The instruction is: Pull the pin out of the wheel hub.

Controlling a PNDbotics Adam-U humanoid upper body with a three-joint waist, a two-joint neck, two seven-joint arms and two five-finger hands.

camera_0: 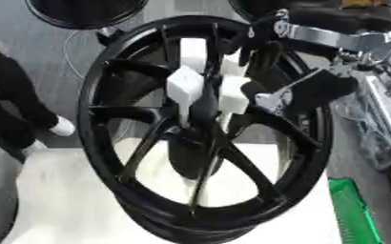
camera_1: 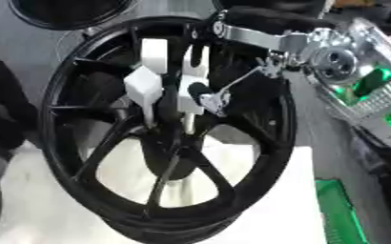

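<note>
- The right hand point(camera_1: 205, 97) enters from the upper right corner, its silver and black arm point(camera_1: 265, 35) crossing over the top of the wheel rim.
- Its fingers point(camera_0: 262, 57) curl down over the middle of the black wheel hub point(camera_0: 200, 128), and a thin silver link runs from the wrist down to the thumb.
- The thumb and fingers are closed together on a white block, the pin point(camera_0: 232, 97), which stands off the hub's centre right under the palm.
- Just left of the hand, a second white block point(camera_0: 185, 86) sticks out of the hub, with a third white piece point(camera_0: 194, 52) above it and touching neither the thumb nor the fingers.
- Whether the held pin is partly out of its hole or fully seated cannot be told, though its white stem shows below the block.
- The wheel lies on its side, face up, with its spokes fanning out below and left of the hand; its lower rim rests on a white counter point(camera_0: 57, 200) well below the hand.
- Below the hand and to its right, beside the counter, lies a green tray point(camera_0: 353, 209).
- Green lights glow in the arm's silver forearm.
- Above and left of the hand, past the rim, part of another black wheel point(camera_0: 82, 12) shows.
- The left hand shows in neither view.
</note>
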